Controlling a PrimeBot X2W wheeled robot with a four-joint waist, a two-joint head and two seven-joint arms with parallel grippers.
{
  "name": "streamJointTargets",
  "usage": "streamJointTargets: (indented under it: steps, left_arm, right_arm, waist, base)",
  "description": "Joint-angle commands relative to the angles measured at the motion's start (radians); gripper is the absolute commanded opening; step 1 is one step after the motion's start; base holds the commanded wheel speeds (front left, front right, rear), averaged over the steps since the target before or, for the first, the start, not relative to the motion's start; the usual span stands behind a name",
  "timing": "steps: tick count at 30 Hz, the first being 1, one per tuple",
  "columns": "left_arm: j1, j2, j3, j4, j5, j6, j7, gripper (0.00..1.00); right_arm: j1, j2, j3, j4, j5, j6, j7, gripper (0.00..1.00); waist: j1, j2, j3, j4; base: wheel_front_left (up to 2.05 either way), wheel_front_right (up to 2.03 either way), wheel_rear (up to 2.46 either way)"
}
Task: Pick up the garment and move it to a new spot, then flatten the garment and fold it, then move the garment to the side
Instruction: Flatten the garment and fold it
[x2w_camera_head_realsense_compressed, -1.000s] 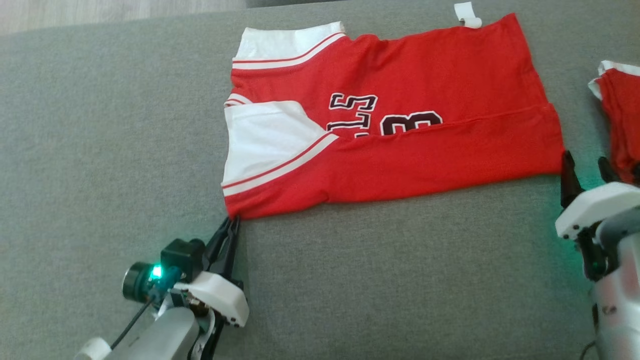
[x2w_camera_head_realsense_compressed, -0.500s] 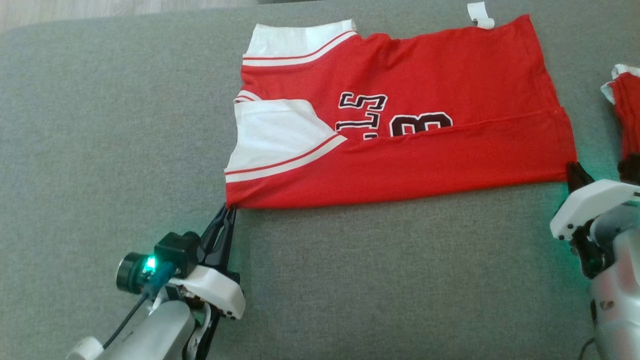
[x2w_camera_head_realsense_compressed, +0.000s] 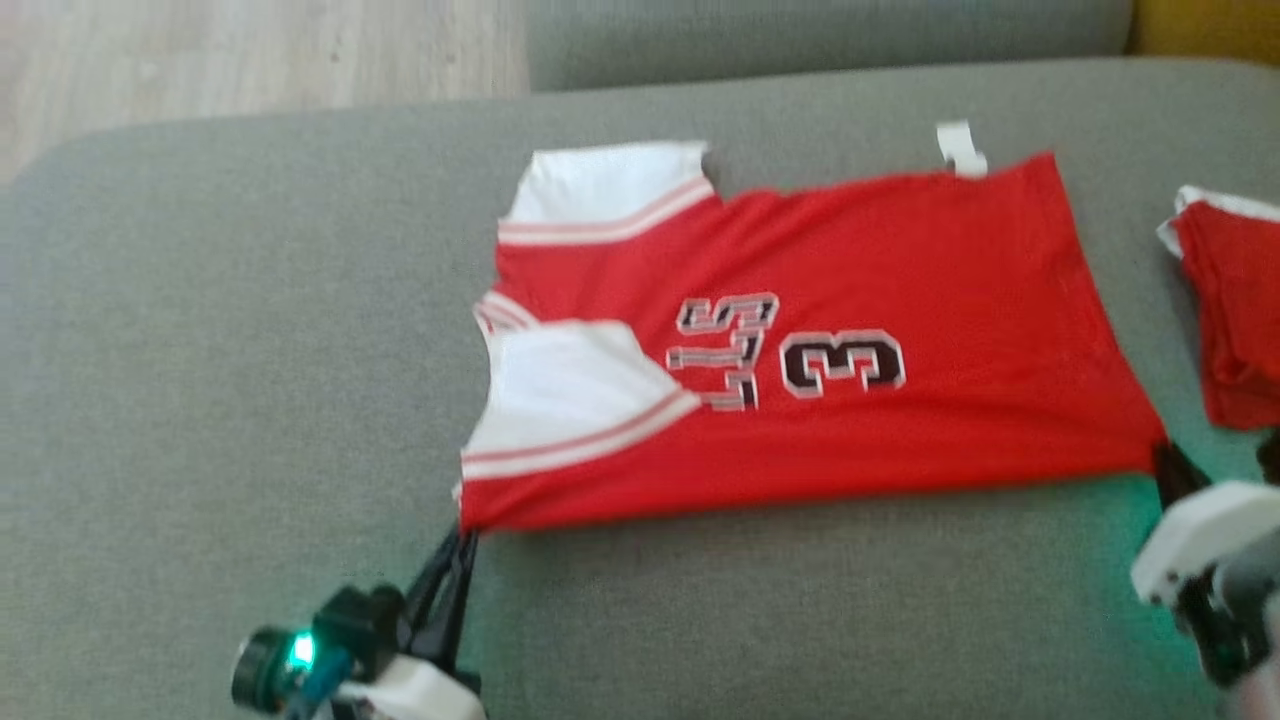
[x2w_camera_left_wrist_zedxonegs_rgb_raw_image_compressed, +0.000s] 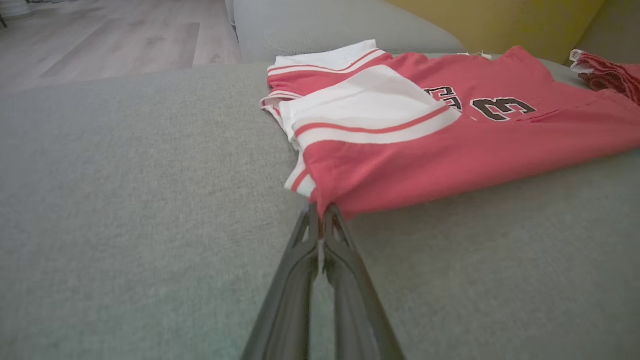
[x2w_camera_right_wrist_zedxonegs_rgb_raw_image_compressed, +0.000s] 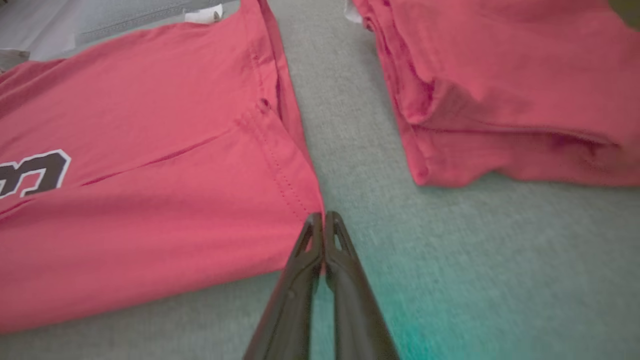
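Sofa cushion (x2w_camera_head_realsense_compressed: 250, 420), grey and broad, under everything. Spread across its middle, red garment (x2w_camera_head_realsense_compressed: 900, 270) with white sleeves and dark numbers, near strip folded over. Just beside its right edge but apart, second red garment (x2w_camera_head_realsense_compressed: 1235, 310), folded. At the near-left corner, left gripper (x2w_camera_head_realsense_compressed: 462, 540), clamped tight on the fabric. At the near-right corner, right gripper (x2w_camera_head_realsense_compressed: 1165, 462), pinched closed on the hem. On the far edge, small white tag (x2w_camera_head_realsense_compressed: 960, 150).

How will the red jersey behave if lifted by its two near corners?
Probably floppy: the jersey lies in soft folds, so its middle should sag between the left gripper and right gripper. Likely light, as the cloth looks thin. Folded layers may slip open.
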Motion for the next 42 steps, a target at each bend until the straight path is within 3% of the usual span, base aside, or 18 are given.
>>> streamJointTargets:
  steps: [1, 10, 18, 19, 20, 21, 22, 24, 35, 42]
  left_arm:
    - [0.013, 0.037, 0.031, -0.051, -0.009, 0.017, 0.012, 0.00]
    - [0.140, 0.069, 0.001, -0.162, -0.036, 0.057, 0.070, 0.00]
    - [0.180, 0.079, -0.013, -0.199, -0.048, 0.070, 0.093, 0.00]
    - [0.179, 0.079, -0.016, -0.199, -0.049, 0.068, 0.099, 0.00]
    - [0.177, 0.078, -0.018, -0.199, -0.050, 0.067, 0.102, 0.00]
    - [0.173, 0.076, -0.018, -0.198, -0.052, 0.066, 0.105, 0.00]
    - [0.169, 0.074, -0.021, -0.198, -0.055, 0.061, 0.111, 0.37]
    - [0.148, 0.075, -0.033, -0.200, -0.046, 0.048, 0.125, 1.00]
    - [-0.133, 0.129, 0.011, -0.263, 0.002, -0.007, 0.234, 1.00]
    - [-0.452, 0.134, 0.067, -0.159, -0.035, -0.129, 0.358, 1.00]
  right_arm:
    - [0.039, -0.042, 0.019, -0.056, 0.013, -0.001, 0.008, 0.00]
    - [0.234, -0.045, -0.022, -0.194, 0.032, -0.001, 0.058, 0.00]
    - [0.317, -0.022, -0.059, -0.292, 0.020, -0.001, 0.109, 0.00]
    - [0.322, -0.018, -0.062, -0.302, 0.017, -0.001, 0.116, 0.27]
    - [0.327, -0.015, -0.065, -0.312, 0.013, -0.001, 0.121, 1.00]
    - [0.330, -0.012, -0.070, -0.322, 0.007, -0.001, 0.123, 1.00]
    - [0.332, -0.009, -0.074, -0.332, 0.002, -0.001, 0.123, 1.00]
    - [0.333, -0.003, -0.081, -0.353, -0.001, -0.001, 0.123, 1.00]
    - [0.279, 0.019, -0.025, -0.526, 0.024, -0.001, 0.082, 1.00]
    - [0.211, 0.037, 0.045, -0.577, 0.028, -0.001, 0.058, 1.00]
  waist:
    - [0.0001, 0.0000, -0.041, 0.011]
    - [0.0001, 0.0000, -0.098, 0.034]
    - [0.0001, 0.0000, -0.109, 0.033]
    - [0.0001, 0.0000, -0.110, 0.031]
    - [0.0001, 0.0000, -0.109, 0.030]
    - [0.0001, 0.0000, -0.109, 0.028]
    - [0.0001, 0.0000, -0.107, 0.025]
    - [0.0001, 0.0000, -0.103, 0.023]
    - [0.0001, 0.0000, -0.013, -0.022]
    - [0.0001, 0.0000, 0.100, -0.073]
  base:
    - [0.00, 0.00, 0.00]
    - [0.00, 0.00, 0.00]
    - [0.00, 0.00, 0.00]
    - [0.00, 0.00, 0.00]
    - [0.00, 0.00, 0.00]
    - [0.00, 0.00, 0.00]
    - [0.00, 0.00, 0.00]
    - [0.00, 0.00, 0.00]
    - [0.00, 0.00, 0.00]
    - [0.00, 0.00, 0.00]
